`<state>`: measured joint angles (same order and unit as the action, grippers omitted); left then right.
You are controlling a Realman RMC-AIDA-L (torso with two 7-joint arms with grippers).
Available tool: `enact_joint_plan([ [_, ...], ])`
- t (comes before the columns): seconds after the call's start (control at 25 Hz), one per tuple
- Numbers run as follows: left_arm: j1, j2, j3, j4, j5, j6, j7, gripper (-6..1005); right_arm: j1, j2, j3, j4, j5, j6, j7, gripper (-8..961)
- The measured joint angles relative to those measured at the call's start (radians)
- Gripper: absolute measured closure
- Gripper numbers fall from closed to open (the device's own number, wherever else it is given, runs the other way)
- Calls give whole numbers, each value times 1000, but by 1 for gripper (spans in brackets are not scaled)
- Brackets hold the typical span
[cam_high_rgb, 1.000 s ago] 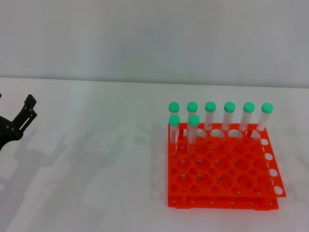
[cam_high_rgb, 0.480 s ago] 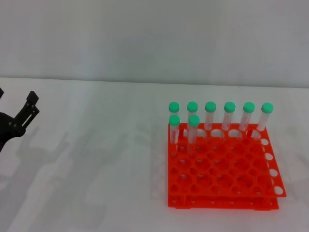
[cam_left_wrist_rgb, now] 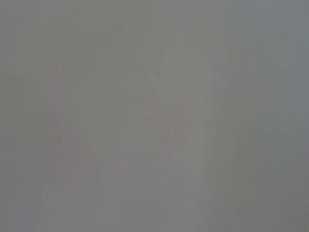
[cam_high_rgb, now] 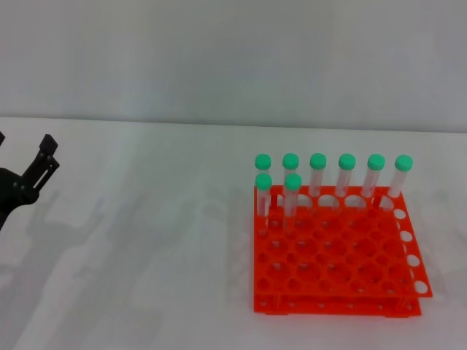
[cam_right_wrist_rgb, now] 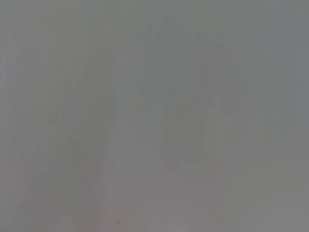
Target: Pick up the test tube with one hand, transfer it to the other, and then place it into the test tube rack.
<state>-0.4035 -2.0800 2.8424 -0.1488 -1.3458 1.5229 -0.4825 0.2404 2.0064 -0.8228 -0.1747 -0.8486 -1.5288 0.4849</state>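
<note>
With eight green-capped tubes (cam_high_rgb: 292, 181) standing in the test tube rack (cam_high_rgb: 336, 255), placement appears complete (left gripper (cam_high_rgb: 22, 164) hangs aside, jaws spread and empty; right unseen).

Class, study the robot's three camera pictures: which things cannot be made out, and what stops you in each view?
- Left gripper: head view's left edge cuts it off; jaws still visibly spread and empty.
- Right gripper: in no view.
- Both wrist views: only featureless grey.
- Test tube rack: which of the eight green-capped tubes was just placed cannot be told; they look identical.
</note>
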Motion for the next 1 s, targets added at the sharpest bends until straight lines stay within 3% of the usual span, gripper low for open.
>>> enact_joint_plan([
  [1.0,14,-2,0,54,0,18,14,110,8,1,4,38,0,-9,-4,112],
])
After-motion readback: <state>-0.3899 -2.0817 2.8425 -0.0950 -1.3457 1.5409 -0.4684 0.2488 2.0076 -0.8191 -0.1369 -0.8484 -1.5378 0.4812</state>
